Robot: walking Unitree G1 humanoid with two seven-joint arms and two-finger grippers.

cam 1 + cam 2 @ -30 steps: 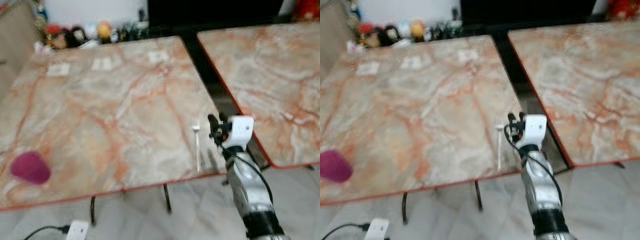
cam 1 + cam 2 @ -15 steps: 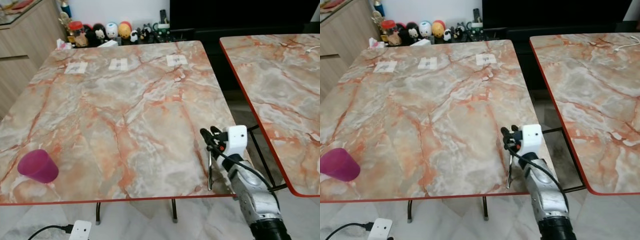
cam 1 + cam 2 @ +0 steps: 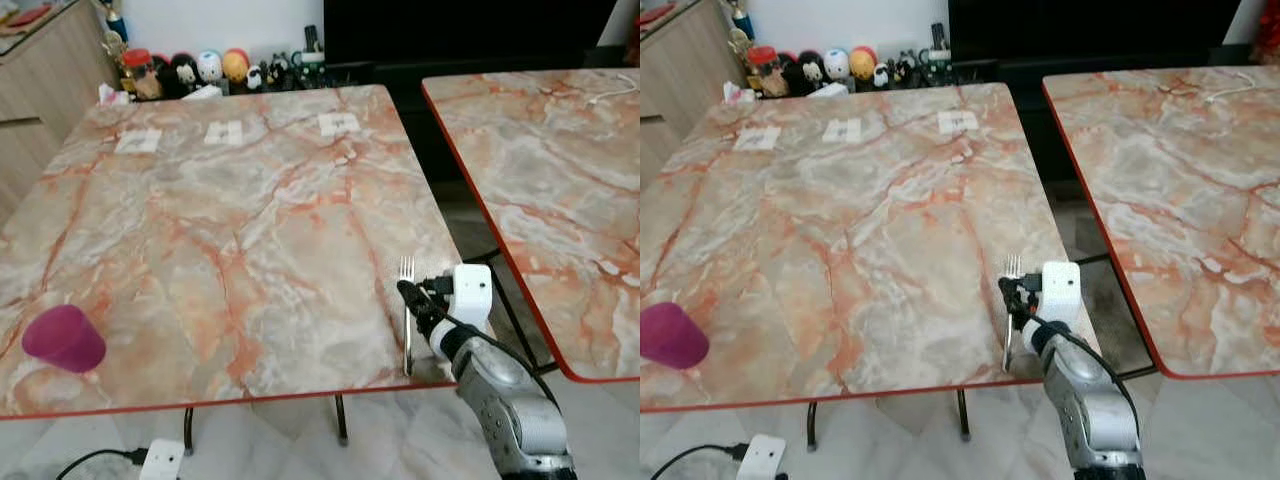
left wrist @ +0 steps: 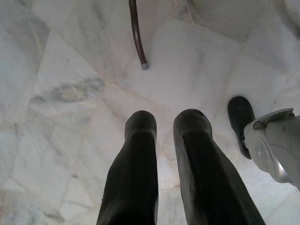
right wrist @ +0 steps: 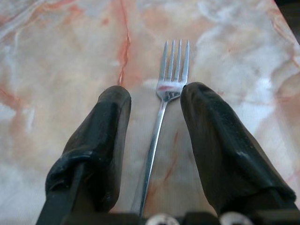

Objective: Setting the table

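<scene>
A silver fork (image 3: 406, 350) lies on the marble table (image 3: 230, 200) near its front right corner, tines pointing away from me. My right gripper (image 3: 412, 295) is open and straddles the fork's neck just behind the tines; in the right wrist view the fork (image 5: 161, 112) runs between the two black fingers (image 5: 101, 136). A pink cup (image 3: 63, 338) stands near the table's front left edge. My left gripper (image 4: 164, 117) hangs idle over the floor, its fingers nearly together with nothing between them.
A second marble table (image 3: 540, 170) stands to the right across a narrow gap. Figurines (image 3: 200, 68) and paper labels (image 3: 222, 133) line the far edge. The white camera housing on my left wrist is above the floor. A table leg (image 4: 138, 37) is near my left gripper.
The camera has shifted between frames. My right gripper moved left from beside the fork to straddle it, and the tines now show beyond the fingertips.
</scene>
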